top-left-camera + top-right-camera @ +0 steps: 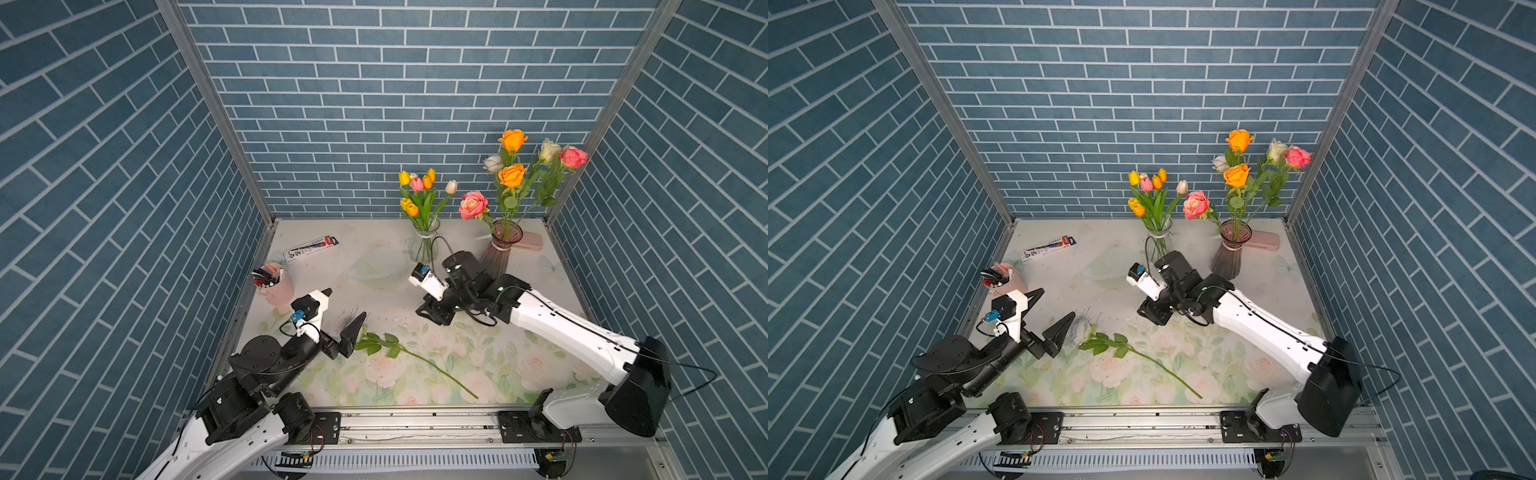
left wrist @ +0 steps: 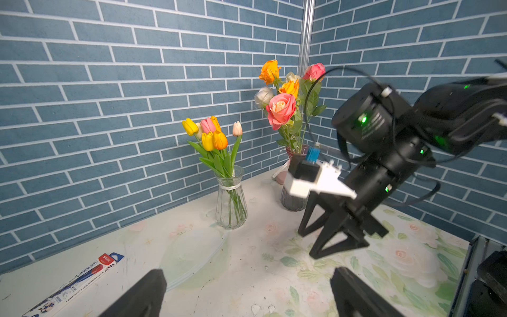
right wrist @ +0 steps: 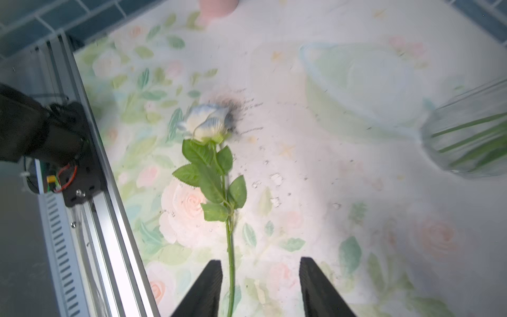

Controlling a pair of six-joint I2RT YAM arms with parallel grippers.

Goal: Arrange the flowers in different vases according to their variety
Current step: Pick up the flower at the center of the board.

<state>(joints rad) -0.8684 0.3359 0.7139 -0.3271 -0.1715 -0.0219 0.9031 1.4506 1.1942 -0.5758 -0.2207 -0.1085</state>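
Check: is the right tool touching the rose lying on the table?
Apart. Right wrist view: the jaws of the right tool stand open either side of the stem of the rose, with tablecloth showing in both gaps.

The clear vase (image 2: pixel 230 203) is glossy ribbed glass, the purple vase (image 1: pixel 1227 259) tinted ribbed glass, the desk cover (image 1: pixel 374 303) matt printed cloth, the front rail (image 1: pixel 415 424) bare metal.

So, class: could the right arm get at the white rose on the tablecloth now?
Probably yes: the right arm looks down on the white rose, whose bare stem shows between its parted jaws in the right wrist view, flat on the tablecloth, nothing over it.
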